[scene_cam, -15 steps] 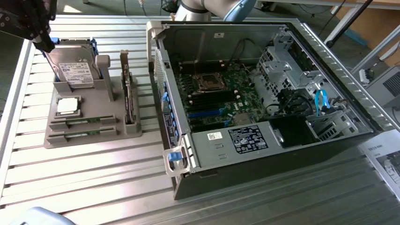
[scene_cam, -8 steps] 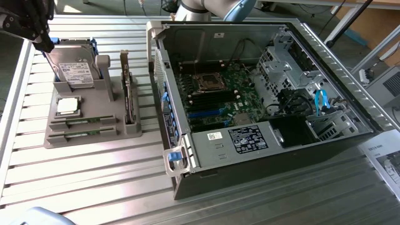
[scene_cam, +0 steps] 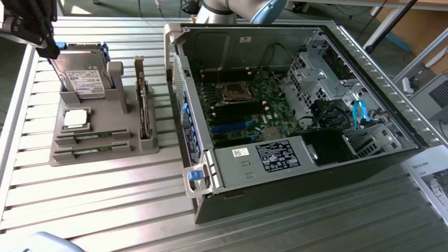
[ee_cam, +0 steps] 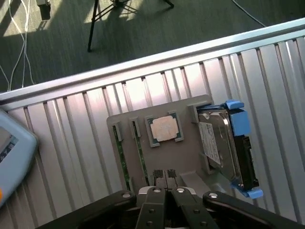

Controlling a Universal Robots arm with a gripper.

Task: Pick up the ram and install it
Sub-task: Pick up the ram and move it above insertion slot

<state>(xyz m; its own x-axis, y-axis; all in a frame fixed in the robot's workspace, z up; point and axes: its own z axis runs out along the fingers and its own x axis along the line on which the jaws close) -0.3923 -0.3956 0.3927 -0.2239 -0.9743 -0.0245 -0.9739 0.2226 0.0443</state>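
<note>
Hovering above the gray holder tray [scene_cam: 133, 148], the gripper [scene_cam: 49, 50] has its fingers pressed together and carries nothing; the wrist view shows the closed tips [ee_cam: 165, 177] over the tray's edge. The step in hand looks like the approach for the pick, with nothing of the install done yet.

The ram [scene_cam: 92, 137] is a thin green stick standing on edge in a slot of the tray, just beside the square processor chip [scene_cam: 75, 118]. A second stick [scene_cam: 87, 153] sits in the next slot, parallel and close. In the wrist view, the stick by the chip [ee_cam: 140, 155] is the one nearer the fingertips.

Getting hold of it would call for the jaws to part, line up across the stick's thin edge and come straight down, since the neighbouring stick and the slot walls leave little room to either side.

On the same tray the hard drive [scene_cam: 87, 79] stands in its blue-edged cradle, and a tall expansion card [scene_cam: 144, 107] stands upright on the side toward the computer case [scene_cam: 392, 123]. That card lies between the tray and the open case, so it could be in the way of a low carry across. Inside the case the motherboard [scene_cam: 238, 105] lies exposed, with cables and drive cages crowding the exterior view's right.
</note>
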